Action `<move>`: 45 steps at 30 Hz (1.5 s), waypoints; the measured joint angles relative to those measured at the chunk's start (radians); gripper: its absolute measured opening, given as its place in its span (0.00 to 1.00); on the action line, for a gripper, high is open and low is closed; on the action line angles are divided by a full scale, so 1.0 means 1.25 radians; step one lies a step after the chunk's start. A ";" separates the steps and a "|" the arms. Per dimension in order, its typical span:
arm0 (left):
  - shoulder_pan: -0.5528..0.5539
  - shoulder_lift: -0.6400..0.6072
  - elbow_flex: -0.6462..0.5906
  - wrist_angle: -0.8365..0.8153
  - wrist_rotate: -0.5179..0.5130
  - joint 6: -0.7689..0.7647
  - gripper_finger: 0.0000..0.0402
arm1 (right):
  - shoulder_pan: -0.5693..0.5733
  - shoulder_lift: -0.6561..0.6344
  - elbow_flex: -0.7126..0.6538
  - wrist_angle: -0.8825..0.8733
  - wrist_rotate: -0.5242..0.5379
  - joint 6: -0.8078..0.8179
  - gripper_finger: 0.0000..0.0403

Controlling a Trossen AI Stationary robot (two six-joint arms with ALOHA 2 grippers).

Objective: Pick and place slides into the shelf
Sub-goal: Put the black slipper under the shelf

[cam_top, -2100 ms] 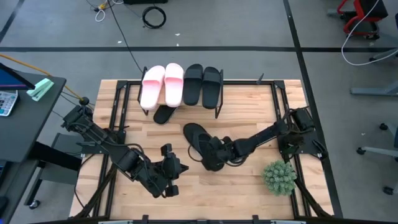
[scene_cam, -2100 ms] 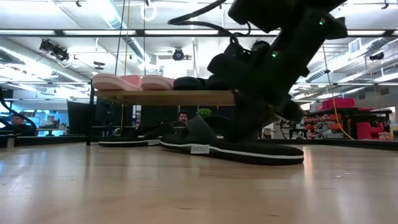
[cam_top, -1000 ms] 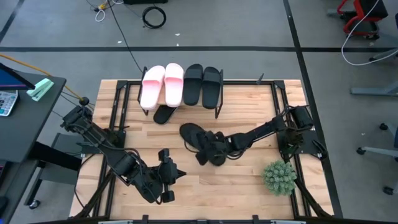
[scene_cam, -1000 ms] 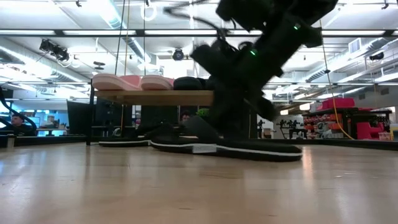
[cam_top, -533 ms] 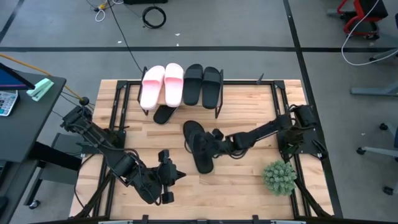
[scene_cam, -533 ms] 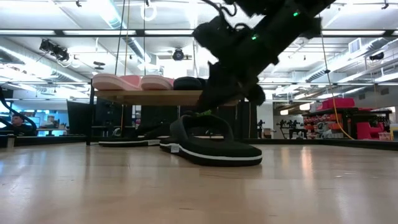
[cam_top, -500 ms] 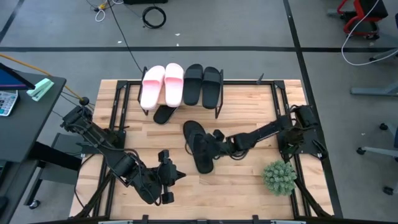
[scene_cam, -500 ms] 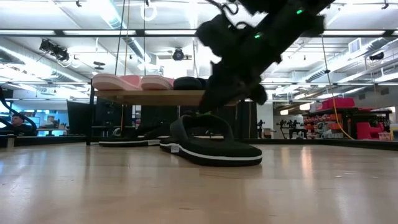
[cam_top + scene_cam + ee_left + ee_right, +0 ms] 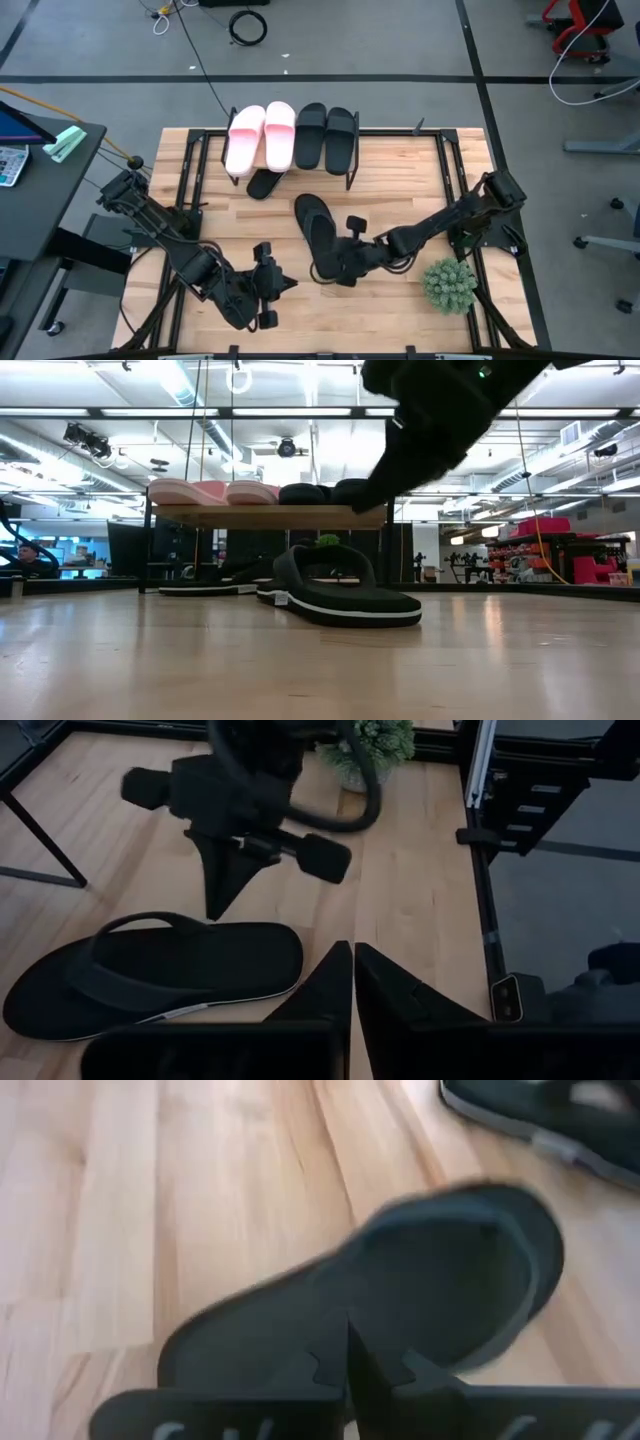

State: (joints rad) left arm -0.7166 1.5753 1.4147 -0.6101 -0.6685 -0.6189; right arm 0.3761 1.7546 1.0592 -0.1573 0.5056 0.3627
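Note:
Two pale pink slides [image 9: 260,138] and two black slides [image 9: 326,137] lie on the top board of the shelf [image 9: 260,516]. One thin black flip-flop [image 9: 264,184] lies flat on the table, partly under the shelf. The other flip-flop [image 9: 315,232] lies flat mid-table, strap up [image 9: 345,598]. My right gripper [image 9: 335,268] hangs shut above its heel end [image 9: 400,1300], clear of it in the low view [image 9: 368,500]. My left gripper [image 9: 275,283] is shut near the table's near edge, left of that flip-flop [image 9: 150,975].
A small green potted plant [image 9: 448,283] stands near the table's right near corner. Black metal frames run along the left and right table edges [image 9: 455,180]. Bare wood lies between the mid-table flip-flop and the shelf's front legs [image 9: 352,178].
My right gripper has come off the mid-table flip-flop, risen and moved toward the near edge, over its heel. Before that the flip-flop turned about on the table, from slanting to nearly lengthwise toward the shelf, and since lies still.

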 joint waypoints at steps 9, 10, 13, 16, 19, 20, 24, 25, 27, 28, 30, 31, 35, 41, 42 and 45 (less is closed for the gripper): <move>-0.001 0.001 0.000 0.005 0.000 -0.041 0.02 | -0.013 0.000 0.001 0.022 -0.207 0.014 0.05; -0.002 0.004 0.000 0.005 0.000 -0.041 0.03 | -0.006 0.000 0.000 0.005 -0.207 0.003 0.06; -0.004 0.007 0.000 0.003 0.000 -0.041 0.05 | 0.012 0.001 0.000 -0.035 -0.209 -0.032 0.12; -0.005 0.010 0.000 0.004 0.000 -0.051 0.07 | 0.033 0.001 0.000 -0.044 -0.224 -0.033 0.20; -0.006 0.011 0.000 0.004 0.000 -0.091 0.07 | 0.070 0.001 0.000 -0.029 -0.236 -0.060 0.28; -0.006 0.011 0.000 0.004 0.000 -0.095 0.07 | 0.083 0.001 0.000 -0.022 -0.235 -0.086 0.31; -0.006 0.011 0.000 0.004 0.000 -0.097 0.05 | 0.121 0.014 0.000 0.012 -0.210 -0.199 0.41; -0.006 0.011 0.000 0.004 0.000 -0.097 0.04 | 0.125 0.023 0.000 0.023 -0.200 -0.213 0.44; -0.006 0.011 0.000 0.005 0.000 -0.098 0.03 | 0.127 0.052 0.000 0.069 -0.188 -0.231 0.48; -0.006 0.011 0.000 0.007 0.000 -0.099 0.02 | 0.127 0.067 0.000 0.095 -0.188 -0.242 0.50; -0.006 0.011 0.000 0.008 0.000 -0.099 0.02 | 0.122 0.103 0.001 0.127 -0.160 -0.274 0.52; -0.006 0.011 0.000 0.009 0.000 -0.099 0.02 | 0.120 0.117 0.000 0.130 -0.129 -0.293 0.53; -0.006 0.011 0.000 0.010 0.000 -0.107 0.03 | 0.097 0.132 0.000 0.132 -0.098 -0.300 0.54; -0.006 0.011 0.000 0.010 0.000 -0.104 0.06 | 0.051 0.160 0.000 0.133 -0.174 -0.232 0.53; -0.006 0.011 0.000 0.010 0.000 -0.104 0.07 | 0.046 0.167 0.000 0.145 -0.174 -0.237 0.53; -0.006 0.011 0.000 0.009 0.000 -0.104 0.06 | 0.041 0.183 0.002 0.152 -0.164 -0.266 0.51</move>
State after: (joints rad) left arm -0.7242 1.5890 1.4143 -0.5991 -0.6682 -0.7490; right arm 0.4278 1.9836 1.0622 0.0331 0.3012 0.0299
